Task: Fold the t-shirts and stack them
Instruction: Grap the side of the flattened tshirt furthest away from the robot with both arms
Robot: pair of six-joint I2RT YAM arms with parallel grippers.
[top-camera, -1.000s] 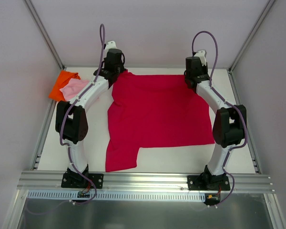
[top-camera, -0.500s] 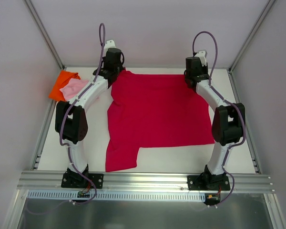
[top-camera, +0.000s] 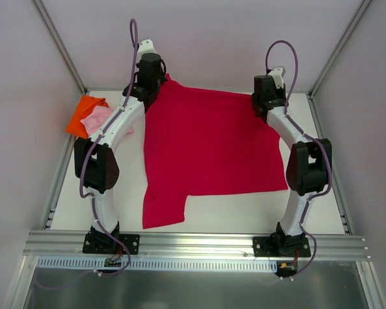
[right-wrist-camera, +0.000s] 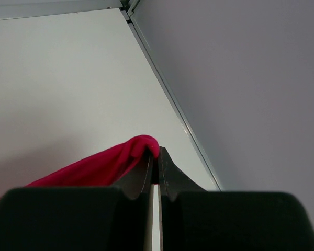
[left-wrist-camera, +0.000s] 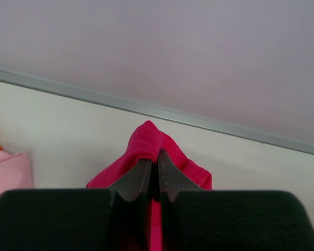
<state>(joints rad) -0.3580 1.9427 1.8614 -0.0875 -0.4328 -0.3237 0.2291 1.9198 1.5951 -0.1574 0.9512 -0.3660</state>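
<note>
A large crimson t-shirt (top-camera: 209, 148) lies spread over the middle of the table, its far edge raised off the surface. My left gripper (top-camera: 162, 78) is shut on the shirt's far left corner (left-wrist-camera: 149, 144), and cloth bulges over the fingertips. At the far right corner my right gripper (top-camera: 256, 98) is shut on the same shirt (right-wrist-camera: 141, 146). One sleeve (top-camera: 164, 209) hangs toward the near edge. A small orange t-shirt (top-camera: 83, 112) and a light pink t-shirt (top-camera: 98, 119) on top of it sit folded at the far left; the pink one (left-wrist-camera: 8, 172) shows in the left wrist view.
A grey back wall (top-camera: 199, 38) and side panels enclose the white table (top-camera: 71, 193). A metal rail (top-camera: 193, 241) crosses the near edge with both arm bases on it. The right wall (right-wrist-camera: 240, 78) stands close to my right gripper.
My left gripper has risen and moved toward the back wall, lifting the crimson shirt's far edge. The shirt has been drawn slightly away from the near edge. The orange and pink bundles have stayed put.
</note>
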